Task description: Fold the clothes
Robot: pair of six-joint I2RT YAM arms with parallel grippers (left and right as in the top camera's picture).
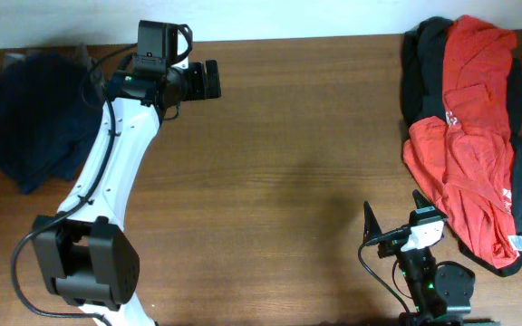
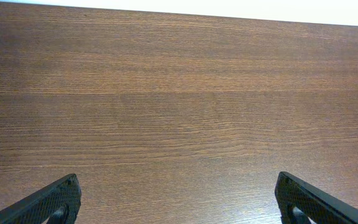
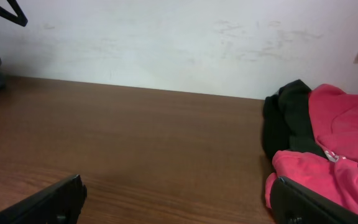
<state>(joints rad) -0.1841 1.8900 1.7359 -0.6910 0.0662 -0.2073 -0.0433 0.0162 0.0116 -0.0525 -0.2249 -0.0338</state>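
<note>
A brown wooden table (image 1: pixel 288 181) fills the scene, with a white wall (image 3: pixel 166 43) behind its far edge.

The left gripper (image 2: pixel 176 186) has its two black fingers (image 2: pixel 48 202) spread wide apart. Nothing is between them. Under them there is only bare wood. From above, this gripper sits near 11 o'clock on the table and points toward 3 o'clock. Its long white arm (image 1: pixel 107 181) runs back toward 7 o'clock to a black base (image 1: pixel 84 263).

At 9 o'clock from that gripper, by the table's left edge, lies a crumpled heap of soft dark blue clothes (image 1: pixel 25 118). The gripper is well apart from it.

The right gripper (image 3: pixel 178 186) also has its black fingers (image 3: pixel 48 202) spread wide, and it holds nothing. From above, it sits near 5 o'clock on the table and points toward 12 o'clock.

At 2 o'clock from this gripper lies a pile of clothes. On top is a soft red T-shirt (image 1: pixel 465 118), rumpled and spread from the far edge down toward 4 o'clock. It has a small white label (image 1: pixel 517 243) near its lower end. Under it are soft black clothes (image 1: pixel 420 63) that stick out at the top left and along the right side. The right gripper is near the low end of this pile but does not touch it.
</note>
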